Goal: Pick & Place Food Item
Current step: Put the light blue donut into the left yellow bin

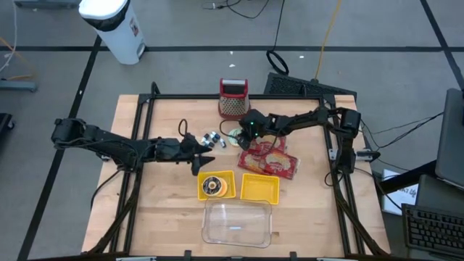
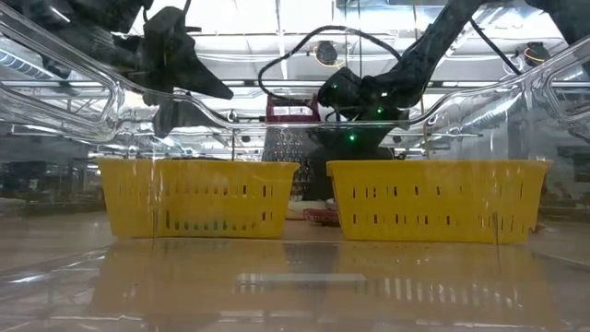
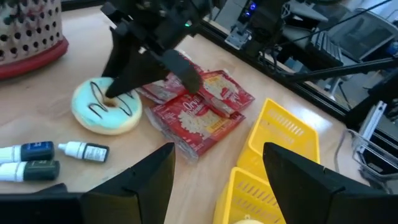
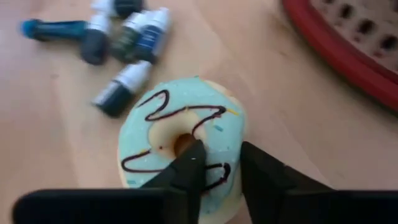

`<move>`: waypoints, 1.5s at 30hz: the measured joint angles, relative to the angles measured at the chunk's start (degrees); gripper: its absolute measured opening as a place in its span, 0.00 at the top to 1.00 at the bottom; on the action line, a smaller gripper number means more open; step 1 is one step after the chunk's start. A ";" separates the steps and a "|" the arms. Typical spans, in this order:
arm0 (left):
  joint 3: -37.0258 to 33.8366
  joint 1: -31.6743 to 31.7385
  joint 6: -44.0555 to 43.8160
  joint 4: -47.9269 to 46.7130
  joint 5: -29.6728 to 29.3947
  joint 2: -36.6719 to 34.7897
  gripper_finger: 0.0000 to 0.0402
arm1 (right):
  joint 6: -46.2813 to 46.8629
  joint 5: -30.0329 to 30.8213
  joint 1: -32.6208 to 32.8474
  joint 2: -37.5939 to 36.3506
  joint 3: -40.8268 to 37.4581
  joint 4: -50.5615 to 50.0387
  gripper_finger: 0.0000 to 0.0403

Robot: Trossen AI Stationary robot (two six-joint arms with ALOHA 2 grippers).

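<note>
Two arms work over the surface [image 1: 145, 217]. Right jaws [image 4: 214, 163] pinch the donut [image 4: 180, 140] — one finger in its hole, one on the ring — beside the dropper bottles [image 4: 121, 37]. Left jaws [image 3: 217, 180] hang open, empty, near two yellow baskets [image 1: 238, 185]. Packet [image 3: 199, 115] writing unreadable.

A pale-blue iced donut [image 4: 180, 134] with dark squiggles lies flat on the wooden table [image 4: 50, 155].
</note>
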 joint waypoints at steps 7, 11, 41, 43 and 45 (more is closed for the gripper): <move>0.00 0.62 -6.74 1.15 -0.48 0.00 0.39 | -6.33 -1.87 1.00 -5.23 -0.10 0.32 0.96; 0.00 1.37 -13.09 1.86 -3.75 0.00 0.39 | -11.58 -1.85 4.26 -9.59 -0.02 1.66 0.97; 7.04 0.78 -12.51 2.03 -6.85 7.10 0.39 | -21.98 11.89 20.51 -12.92 -0.07 9.53 0.96; 7.04 0.76 -12.65 2.06 -5.66 7.06 0.39 | -22.16 11.93 20.70 -12.92 -0.07 9.55 0.96; 7.04 0.72 -12.97 2.05 -4.73 7.08 0.39 | -22.11 11.74 20.70 -12.92 -0.07 9.54 0.96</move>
